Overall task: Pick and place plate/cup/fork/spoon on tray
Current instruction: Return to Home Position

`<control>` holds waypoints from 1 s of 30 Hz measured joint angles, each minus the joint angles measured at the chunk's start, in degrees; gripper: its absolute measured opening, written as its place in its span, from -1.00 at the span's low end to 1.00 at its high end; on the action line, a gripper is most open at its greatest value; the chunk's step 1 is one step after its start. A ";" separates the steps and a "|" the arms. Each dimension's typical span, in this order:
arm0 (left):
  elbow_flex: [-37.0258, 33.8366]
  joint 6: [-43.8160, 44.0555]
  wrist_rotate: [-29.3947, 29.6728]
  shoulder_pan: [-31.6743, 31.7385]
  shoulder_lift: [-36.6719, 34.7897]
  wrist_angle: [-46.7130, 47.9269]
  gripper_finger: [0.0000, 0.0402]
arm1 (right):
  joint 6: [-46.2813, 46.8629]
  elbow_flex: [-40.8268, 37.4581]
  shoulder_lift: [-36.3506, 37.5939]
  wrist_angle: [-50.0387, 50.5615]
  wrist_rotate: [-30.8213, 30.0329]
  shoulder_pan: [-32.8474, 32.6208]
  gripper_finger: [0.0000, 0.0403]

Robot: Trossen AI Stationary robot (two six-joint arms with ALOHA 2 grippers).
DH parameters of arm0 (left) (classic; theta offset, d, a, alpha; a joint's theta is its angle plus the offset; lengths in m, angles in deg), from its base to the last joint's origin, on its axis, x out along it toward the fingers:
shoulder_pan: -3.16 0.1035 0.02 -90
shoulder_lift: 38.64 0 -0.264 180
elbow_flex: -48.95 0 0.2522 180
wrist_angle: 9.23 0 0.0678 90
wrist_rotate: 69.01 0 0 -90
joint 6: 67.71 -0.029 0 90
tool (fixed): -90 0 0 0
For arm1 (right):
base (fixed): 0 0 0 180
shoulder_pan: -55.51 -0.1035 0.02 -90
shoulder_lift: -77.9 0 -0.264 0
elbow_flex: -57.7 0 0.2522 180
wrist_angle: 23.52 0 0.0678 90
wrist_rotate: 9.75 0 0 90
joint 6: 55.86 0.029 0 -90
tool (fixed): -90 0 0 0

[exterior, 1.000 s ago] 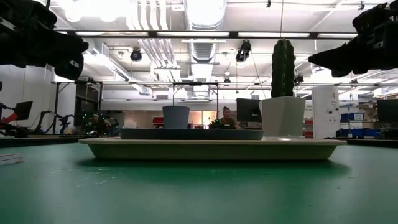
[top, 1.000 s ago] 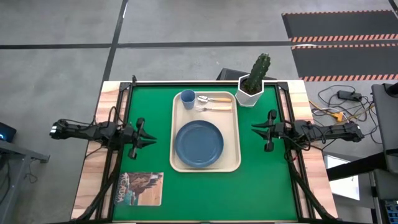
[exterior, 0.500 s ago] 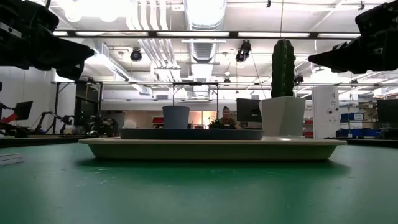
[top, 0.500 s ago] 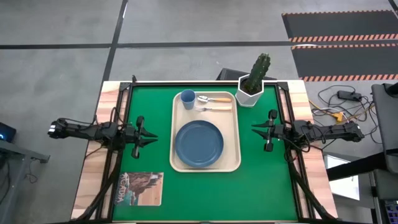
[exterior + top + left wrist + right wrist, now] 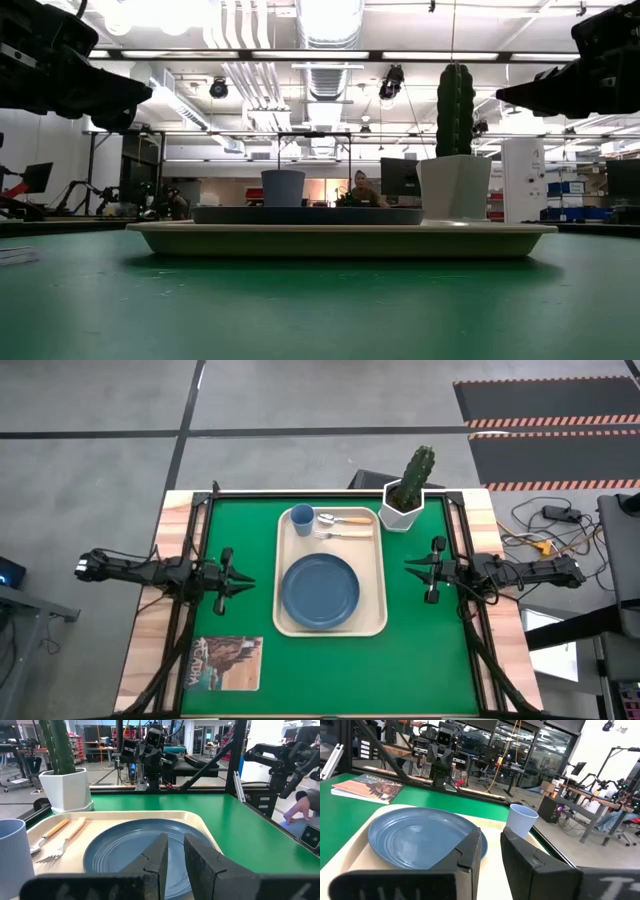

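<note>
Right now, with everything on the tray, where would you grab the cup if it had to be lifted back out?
Take the cup by its rim, coming straight down from above. It stands upright with its mouth open in the tray's far left corner, so the wall is easy to pinch. Put one finger inside and one outside on the side away from the spoon, which lies close beside it. The left hand looks nearer.

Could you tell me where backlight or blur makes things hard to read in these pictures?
Low view: bright ceiling lights leave the cactus and both arms as dark silhouettes. Left wrist view: the near fingers look soft, while the plate reads clearly. High view: even light, soft shadows on the tray.
</note>
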 joint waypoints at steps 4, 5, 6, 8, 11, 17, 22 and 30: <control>0.00 0.00 -0.02 0.00 0.74 -0.01 -0.78 | 0.00 0.00 0.00 0.00 0.00 0.02 -0.69; -0.02 0.00 -0.02 0.00 0.90 -0.01 -0.78 | 0.00 0.00 0.00 0.00 0.00 0.02 -0.69; -0.02 0.00 -0.02 0.00 1.07 -0.02 -0.78 | 0.00 0.00 0.00 0.00 0.00 0.02 -0.69; -0.02 0.00 -0.02 0.00 1.51 0.00 -0.78 | 0.00 0.00 0.00 0.00 0.01 0.02 -0.69; -0.02 0.00 -0.02 0.00 2.06 -0.02 -0.78 | 0.00 0.00 0.00 0.00 0.02 0.02 -0.69; -0.02 0.01 -0.04 0.00 3.10 -0.02 -0.78 | 0.00 -0.02 -0.02 0.00 0.02 0.02 -0.69; -0.02 0.02 -0.04 0.00 4.02 -0.02 -0.78 | 0.00 -0.02 -0.02 0.00 0.04 0.02 -0.69; -0.02 0.02 -0.04 0.00 5.55 -0.02 -0.78 | -0.01 -0.02 -0.02 0.00 0.04 0.02 -0.69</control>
